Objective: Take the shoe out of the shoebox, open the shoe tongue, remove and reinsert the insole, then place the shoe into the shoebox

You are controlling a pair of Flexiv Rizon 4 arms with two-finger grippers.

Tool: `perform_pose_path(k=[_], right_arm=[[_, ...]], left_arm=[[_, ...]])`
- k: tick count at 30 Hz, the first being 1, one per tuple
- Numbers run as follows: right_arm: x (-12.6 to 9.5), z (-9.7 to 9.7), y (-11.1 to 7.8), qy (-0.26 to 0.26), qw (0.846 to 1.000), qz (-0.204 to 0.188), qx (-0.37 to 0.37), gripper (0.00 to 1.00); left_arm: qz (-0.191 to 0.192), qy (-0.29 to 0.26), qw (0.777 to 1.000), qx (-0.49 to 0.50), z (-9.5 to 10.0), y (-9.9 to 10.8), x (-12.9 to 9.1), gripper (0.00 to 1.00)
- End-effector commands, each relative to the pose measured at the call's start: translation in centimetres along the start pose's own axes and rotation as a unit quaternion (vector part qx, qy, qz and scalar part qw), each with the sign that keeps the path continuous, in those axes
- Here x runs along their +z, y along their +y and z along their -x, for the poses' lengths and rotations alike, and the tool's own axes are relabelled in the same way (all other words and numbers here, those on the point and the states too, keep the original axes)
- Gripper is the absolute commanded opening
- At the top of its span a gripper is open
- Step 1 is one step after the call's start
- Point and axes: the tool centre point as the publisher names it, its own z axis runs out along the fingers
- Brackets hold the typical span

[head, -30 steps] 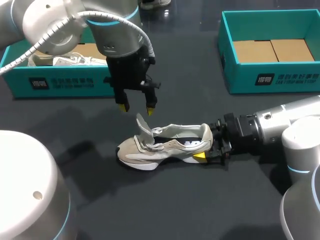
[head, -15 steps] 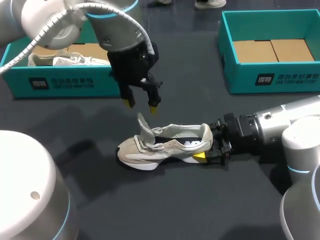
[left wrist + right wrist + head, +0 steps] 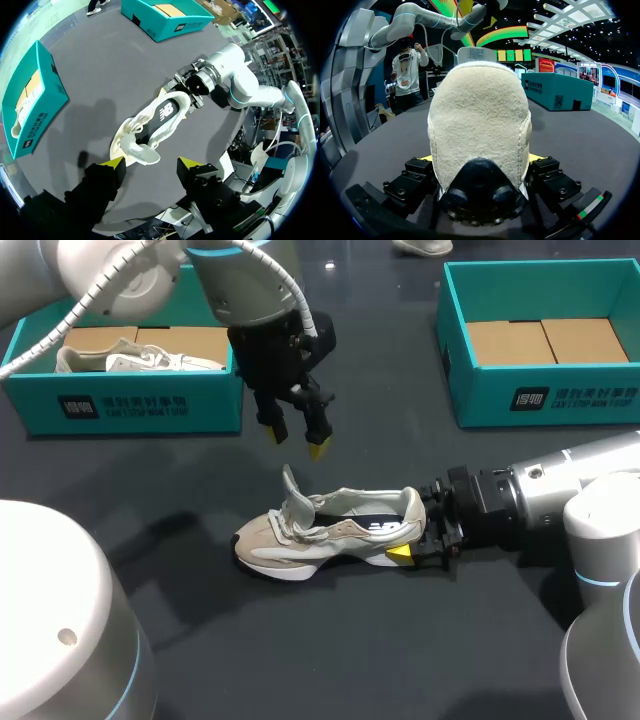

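On the counter my right gripper pinches the light shoe by its stiff heel, my left gripper hanging spread above the floppy tongue (probably best pinched at its tip).

Left pincer lifted off the shoe, drifted toward the desk's far edge and a bit toward its right edge. Its fingers stayed spread but twisted, so one yellow tip ended up lower and nearer the shoe than the other. Tongue ended slightly more upright, tip shifted a little toward the heel. Gap between pincer and tongue widened.
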Motion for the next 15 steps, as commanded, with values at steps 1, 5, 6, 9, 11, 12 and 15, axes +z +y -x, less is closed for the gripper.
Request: perform_pose_path(k=[1,5,6,9,11,12,15], right_arm=[[0.36,-0.11,-0.12,0.0,1.0,-0.002,0.001,0.0],[0.36,-0.11,-0.12,0.0,1.0,-0.002,0.001,0.0],[0.36,-0.11,-0.12,0.0,1.0,-0.002,0.001,0.0],[0.36,-0.11,-0.12,0.0,1.0,-0.002,0.001,0.0],[0.36,-0.11,-0.12,0.0,1.0,-0.002,0.001,0.0],[0.36,-0.11,-0.12,0.0,1.0,-0.002,0.001,0.0],[0.36,-0.11,-0.12,0.0,1.0,-0.002,0.001,0.0]], left_arm=[[0.005,-0.004,1.0,0.023,0.07,-0.31,-0.36,0.69],[0.002,-0.015,0.998,0.058,-0.13,-0.5,-0.42,0.78],[0.001,-0.017,0.998,0.064,-0.21,-0.56,-0.42,0.8],[0.0,-0.021,0.996,0.09,-0.45,-0.68,-0.4,0.84],[0.006,-0.022,0.994,0.111,-0.58,-0.75,-0.38,0.96],[0.005,-0.02,0.993,0.117,-0.6,-0.77,-0.39,0.97],[0.015,-0.012,0.989,0.146,-0.72,-0.93,-0.41,1.0]])
